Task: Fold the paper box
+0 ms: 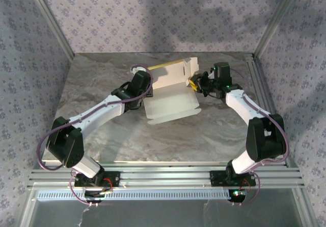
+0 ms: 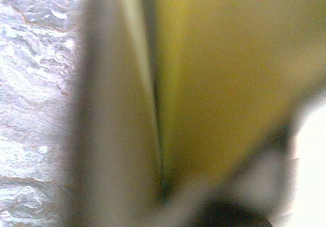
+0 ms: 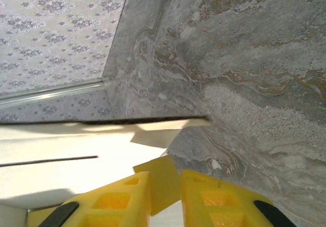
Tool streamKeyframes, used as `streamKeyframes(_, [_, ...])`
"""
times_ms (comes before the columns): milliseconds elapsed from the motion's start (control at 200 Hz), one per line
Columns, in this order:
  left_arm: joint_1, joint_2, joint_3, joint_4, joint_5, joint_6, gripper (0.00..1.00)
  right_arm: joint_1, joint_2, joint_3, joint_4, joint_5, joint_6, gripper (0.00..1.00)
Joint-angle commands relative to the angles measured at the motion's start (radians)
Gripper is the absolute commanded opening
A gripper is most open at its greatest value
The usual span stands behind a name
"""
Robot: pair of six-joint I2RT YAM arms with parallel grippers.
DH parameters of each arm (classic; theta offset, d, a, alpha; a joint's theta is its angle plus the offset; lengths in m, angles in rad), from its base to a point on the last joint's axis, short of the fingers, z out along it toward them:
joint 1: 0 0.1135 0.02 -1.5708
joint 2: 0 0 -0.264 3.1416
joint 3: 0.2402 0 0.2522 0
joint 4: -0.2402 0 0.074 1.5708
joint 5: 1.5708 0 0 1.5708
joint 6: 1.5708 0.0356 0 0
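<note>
The paper box [image 1: 170,102] lies part-folded in the middle of the table, white face up, with its back panel raised and a yellow edge along the top. My left gripper [image 1: 146,86] is at the box's left edge. In the left wrist view the blurred yellow card [image 2: 229,74] sits right against the lens, and the fingers cannot be made out. My right gripper [image 1: 196,82] is at the box's right side. Its yellow fingers [image 3: 117,199] stand narrowly apart, with a small yellow flap [image 3: 165,181] of the box in the gap between them.
The grey marbled table [image 1: 102,84] is walled by patterned panels at the back and both sides. An aluminium rail [image 1: 260,84] runs along the right edge, close behind the right arm. Bare tabletop [image 3: 254,84] lies beyond the right gripper.
</note>
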Motion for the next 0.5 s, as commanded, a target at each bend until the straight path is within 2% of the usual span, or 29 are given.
streamKeyframes(0, [-0.016,0.008,0.049,0.012,0.008,0.014,0.0,0.022,-0.008,0.04,-0.021,-0.041,-0.036,0.22])
streamKeyframes(240, [-0.019,-0.002,0.054,0.028,0.018,0.022,0.0,0.049,0.07,0.096,-0.078,-0.069,-0.09,0.16])
streamKeyframes(495, [-0.023,-0.038,0.033,0.061,0.011,0.045,0.0,0.069,0.123,0.167,-0.176,-0.035,-0.128,0.12])
